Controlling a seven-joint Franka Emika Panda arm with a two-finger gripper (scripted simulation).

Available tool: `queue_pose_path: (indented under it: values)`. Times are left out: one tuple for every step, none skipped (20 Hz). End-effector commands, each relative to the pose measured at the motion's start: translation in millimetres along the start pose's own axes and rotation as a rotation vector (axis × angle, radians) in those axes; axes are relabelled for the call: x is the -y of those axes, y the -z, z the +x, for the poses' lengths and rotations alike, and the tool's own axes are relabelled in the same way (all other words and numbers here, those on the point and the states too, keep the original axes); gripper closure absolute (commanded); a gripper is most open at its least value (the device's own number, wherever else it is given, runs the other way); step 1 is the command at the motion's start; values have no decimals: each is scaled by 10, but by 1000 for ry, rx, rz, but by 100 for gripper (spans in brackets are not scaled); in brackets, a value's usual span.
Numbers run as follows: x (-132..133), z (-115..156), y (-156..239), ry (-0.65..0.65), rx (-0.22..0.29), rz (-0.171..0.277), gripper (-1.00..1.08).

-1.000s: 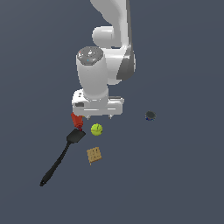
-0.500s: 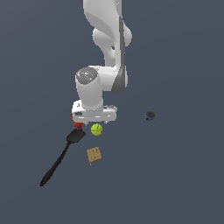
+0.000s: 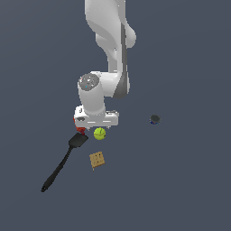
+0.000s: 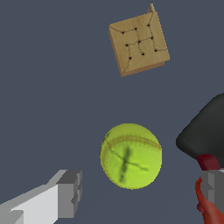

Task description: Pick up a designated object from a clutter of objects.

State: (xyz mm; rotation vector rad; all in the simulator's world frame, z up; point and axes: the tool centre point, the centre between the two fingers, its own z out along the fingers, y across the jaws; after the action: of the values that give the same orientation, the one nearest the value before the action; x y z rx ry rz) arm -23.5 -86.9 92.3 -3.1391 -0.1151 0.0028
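Note:
The yellow-green ball [image 3: 99,133] lies on the dark floor, just below my gripper's hand in the exterior view. In the wrist view the ball [image 4: 130,155] has faint seams and sits between my two fingers. My gripper [image 4: 141,191] is open and empty, with one grey fingertip [image 4: 69,193] on one side of the ball and the other [image 4: 214,185] on the opposite side, neither touching it. In the exterior view the gripper [image 3: 97,127] hangs right over the ball. The clutter lies around it.
The tan square cracker [image 3: 97,159] [image 4: 138,43] lies near the ball. The long black spatula [image 3: 61,163] has its head [image 4: 204,133] close beside the ball. The red bent object [image 3: 80,130] [image 4: 209,205] lies partly under my hand. The dark round object [image 3: 155,119] lies apart at the exterior view's right.
The arm has come down, bringing the hand lower and closer over the ball. The objects have not moved.

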Motion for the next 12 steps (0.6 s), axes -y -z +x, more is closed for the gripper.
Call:
queue_pose_path:
  values:
    - [1,1,-10,0,0,0,-92]
    - [1,1,-25,0,0,0,-92]
    - [1,0,-47,0,0,0,-92]
    - [1,-1,-74,0,0,0,-92]
    - [0,-3,-107,0,0,0,-92]
    - [0,-4,-147,0,0,0,-92]
    - [0,-6,-191,0,0,0,-92]
    - [1,-8,-238,1,-1,0,-92]
    - [0,-9,-291,1,-1,0,-92]
    - [0,-10,-339,1,-1,0,-92]
    - [-1,-11,-381,1,-1,0,-92]
    - [-2,-10,-417,1,-1,0,-92]
